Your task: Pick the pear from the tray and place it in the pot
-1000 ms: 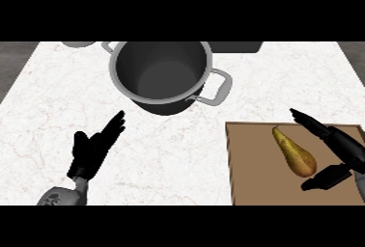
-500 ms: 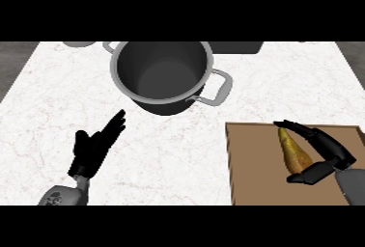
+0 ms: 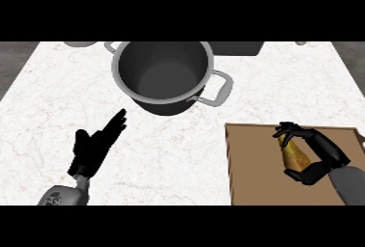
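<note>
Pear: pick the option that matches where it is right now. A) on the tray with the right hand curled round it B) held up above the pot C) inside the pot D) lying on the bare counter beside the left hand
A: the pear lies on the brown tray, with the right hand curled round it.

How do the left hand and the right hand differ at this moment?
The left hand has straight fingers and holds nothing; the right hand curls round the pear. The left hand is over the bare counter; the right hand is over the tray. Both are black with grey forearms.
</note>
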`<state>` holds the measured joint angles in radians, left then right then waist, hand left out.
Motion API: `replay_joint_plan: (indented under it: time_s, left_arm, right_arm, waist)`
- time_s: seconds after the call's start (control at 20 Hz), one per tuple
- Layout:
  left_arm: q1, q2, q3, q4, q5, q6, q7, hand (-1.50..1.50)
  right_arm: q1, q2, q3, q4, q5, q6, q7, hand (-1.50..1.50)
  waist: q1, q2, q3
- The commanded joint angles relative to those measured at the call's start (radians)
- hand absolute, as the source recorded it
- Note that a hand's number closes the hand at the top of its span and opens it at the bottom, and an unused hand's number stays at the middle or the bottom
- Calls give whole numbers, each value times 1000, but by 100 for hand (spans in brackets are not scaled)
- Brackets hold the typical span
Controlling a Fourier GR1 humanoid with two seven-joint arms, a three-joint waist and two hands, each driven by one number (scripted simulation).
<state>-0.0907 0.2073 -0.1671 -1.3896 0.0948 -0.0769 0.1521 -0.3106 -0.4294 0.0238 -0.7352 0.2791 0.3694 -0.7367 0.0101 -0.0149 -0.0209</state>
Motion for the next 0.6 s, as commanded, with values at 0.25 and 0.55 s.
replay_joint_plan:
  time_s: [0.25, 0.55]
  left_arm:
    - [-11, -17, 14, 30, -7, -9, -17, 0]
    - [-26, 18, 52, 1, 6, -6, 31, 0]
  right_arm:
    - [13, 108, -52, 74, -60, -89, -71, 150]
    - [0, 249, -157, 13, -149, -296, 74, 150]
  waist:
    - [-5, 17, 22]
    - [-10, 13, 21]
